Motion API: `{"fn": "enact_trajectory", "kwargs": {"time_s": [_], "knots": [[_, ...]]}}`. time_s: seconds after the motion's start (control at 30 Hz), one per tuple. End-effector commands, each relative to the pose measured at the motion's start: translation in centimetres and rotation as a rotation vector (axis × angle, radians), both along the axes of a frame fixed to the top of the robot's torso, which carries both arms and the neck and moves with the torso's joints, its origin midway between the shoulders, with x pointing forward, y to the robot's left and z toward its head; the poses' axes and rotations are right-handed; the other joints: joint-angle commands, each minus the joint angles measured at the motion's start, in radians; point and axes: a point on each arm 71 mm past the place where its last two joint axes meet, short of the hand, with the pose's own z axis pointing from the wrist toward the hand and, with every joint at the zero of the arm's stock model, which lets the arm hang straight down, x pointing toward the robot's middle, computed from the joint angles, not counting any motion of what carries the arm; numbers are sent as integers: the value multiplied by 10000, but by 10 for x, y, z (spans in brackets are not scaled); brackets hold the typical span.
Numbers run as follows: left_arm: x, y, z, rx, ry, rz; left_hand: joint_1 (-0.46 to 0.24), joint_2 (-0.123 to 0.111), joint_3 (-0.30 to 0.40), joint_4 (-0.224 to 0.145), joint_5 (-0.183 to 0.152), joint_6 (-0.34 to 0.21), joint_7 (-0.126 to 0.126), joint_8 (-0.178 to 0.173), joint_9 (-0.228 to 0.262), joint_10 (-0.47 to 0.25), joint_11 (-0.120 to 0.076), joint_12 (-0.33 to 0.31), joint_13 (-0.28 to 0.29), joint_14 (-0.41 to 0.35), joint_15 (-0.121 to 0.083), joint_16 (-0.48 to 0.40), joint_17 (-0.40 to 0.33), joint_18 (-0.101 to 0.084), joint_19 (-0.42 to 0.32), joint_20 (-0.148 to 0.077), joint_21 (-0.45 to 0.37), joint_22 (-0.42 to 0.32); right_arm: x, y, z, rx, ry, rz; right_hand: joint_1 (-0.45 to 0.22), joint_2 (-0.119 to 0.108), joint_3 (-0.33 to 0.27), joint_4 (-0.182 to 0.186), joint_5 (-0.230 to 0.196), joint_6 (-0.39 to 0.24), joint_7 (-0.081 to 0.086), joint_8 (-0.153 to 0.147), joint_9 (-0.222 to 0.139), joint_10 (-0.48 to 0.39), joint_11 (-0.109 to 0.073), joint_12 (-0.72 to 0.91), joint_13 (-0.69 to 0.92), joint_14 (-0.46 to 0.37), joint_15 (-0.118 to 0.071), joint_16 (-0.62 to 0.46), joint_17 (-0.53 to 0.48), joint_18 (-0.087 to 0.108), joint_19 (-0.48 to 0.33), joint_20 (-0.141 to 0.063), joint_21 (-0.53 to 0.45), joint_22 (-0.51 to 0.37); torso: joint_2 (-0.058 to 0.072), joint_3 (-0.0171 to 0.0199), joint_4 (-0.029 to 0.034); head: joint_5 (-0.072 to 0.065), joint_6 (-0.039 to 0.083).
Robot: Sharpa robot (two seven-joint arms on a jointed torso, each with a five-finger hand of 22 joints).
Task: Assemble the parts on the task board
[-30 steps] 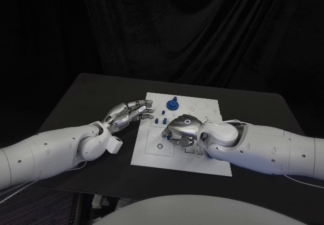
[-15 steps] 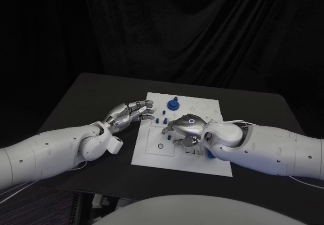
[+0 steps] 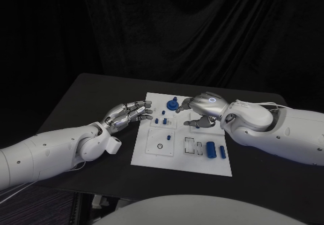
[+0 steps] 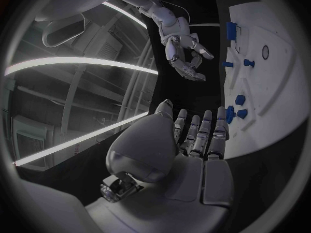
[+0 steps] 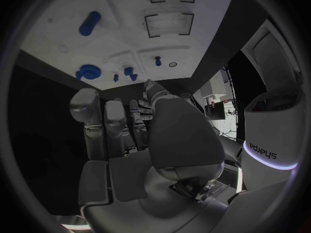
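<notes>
A: The parts — where do they lie, and has either hand got one?

B: Neither, as far as I can see. The right hand hangs over the far side of the task board, fingers loosely curled and nothing visible in them; its wrist view shows an empty palm. Just beside it stands a blue knob-like part. The left hand hovers over the board's left edge, fingers stretched flat and apart, holding nothing.

A: And the rest?

B: Small blue pegs stand near the board's middle, and two blue cylinders lie on its near right side.

A: So which step?

B: I'd judge it's between picks. Next calls for lowering the right hand onto one part, likely the knob, and closing squarely round it.
</notes>
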Motion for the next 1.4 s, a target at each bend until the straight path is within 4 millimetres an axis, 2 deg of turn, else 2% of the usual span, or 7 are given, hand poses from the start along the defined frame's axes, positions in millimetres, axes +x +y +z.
{"fn": "enact_trajectory", "kwargs": {"time_s": [0.03, 0.3, 0.47, 0.53, 0.97, 1.03, 1.4], "knots": [[0, 0, 6, -614, -600, 116, 20, 73, 79, 4, 15, 9, 73, 63, 10, 3, 88, -21, -14, -36, 44, 44, -16, 9, -53, 21, -32, -18, 4, -15, 0, -423, 276, -869, -171, 2, -54, 111, -45, 129, -16, -50, -85, 208, -16, -79, -164, 179, -20, 171, 156, -71, 189, -25, 336, 1281, -2, -5, -25, -34, -1], [0, 1, 5, -609, -597, 120, 9, 75, 82, 8, 42, -1, 74, 62, 3, 4, 91, -22, -17, -38, 46, 49, -16, 7, -54, 21, -32, -20, 12, -50, -8, -407, 662, -1720, -60, 83, -32, 87, 469, 1065, 165, 194, -220, 1365, -191, -199, -601, 585, -69, 533, 517, -188, 579, -85, 1017, 1438, 10, -10, 1, -146, -1], [0, 0, 5, -634, -586, 93, 2, 83, 90, 11, 66, -5, 75, 61, -1, 5, 93, -24, -19, -41, 49, 52, -17, 5, -54, 21, -33, -22, 12, -68, -21, -407, 1050, -2154, -52, 63, -30, 96, 450, 1049, 181, 61, -358, 1799, -208, -423, -815, 625, -16, 533, 500, -202, 622, -55, 1072, 1446, 24, -3, -6, -117, -1], [0, 1, 5, -627, -579, 102, 2, 83, 90, 11, 66, -5, 75, 61, -1, 5, 93, -24, -19, -41, 49, 52, -17, 5, -54, 21, -33, -22, 11, -74, -30, -465, 1286, -2305, -87, 52, -59, 132, 272, 1050, 277, -14, -458, 2024, -198, -641, -973, 634, 4, 530, 485, -204, 633, -29, 1091, 1451, 24, 4, -20, -81, -1], [-1, 0, 3, -643, -532, 72, -7, 99, 105, 15, 92, -6, 76, 60, -4, 5, 100, -27, -23, -47, 55, 57, -18, 1, -54, 23, -32, -24, 10, -75, -57, -569, 1963, -2408, 13, 65, -101, 87, -16, 731, 440, -140, -719, 2749, -272, -903, -1184, 676, -38, 561, 503, -212, 670, -53, 1164, 1467, 28, 30, 30, -156, -1], [-2, 0, 3, -650, -522, 62, -7, 99, 105, 15, 92, -6, 76, 60, -4, 5, 100, -27, -23, -47, 55, 57, -18, 1, -54, 23, -32, -24, 11, -75, -61, -585, 2065, -2415, 110, 79, -81, 25, -26, 583, 604, -129, -807, 3100, -313, -933, -1207, 711, -67, 598, 543, -221, 699, -80, 1226, 1482, 27, 24, 1, -124, -1], [-2, 1, 2, -645, -483, 54, -10, 96, 109, 12, 106, 2, 81, 61, 0, 5, 104, -28, -25, -51, 59, 58, -19, -1, -54, 24, -33, -26, 13, -69, -78, -388, 2462, -2505, 404, 120, 52, -113, 84, 322, 958, -113, -1013, 3598, -384, -1159, -1319, 723, -128, 593, 532, -222, 706, -137, 1236, 1483, 22, 18, 14, -133, -1]]}}
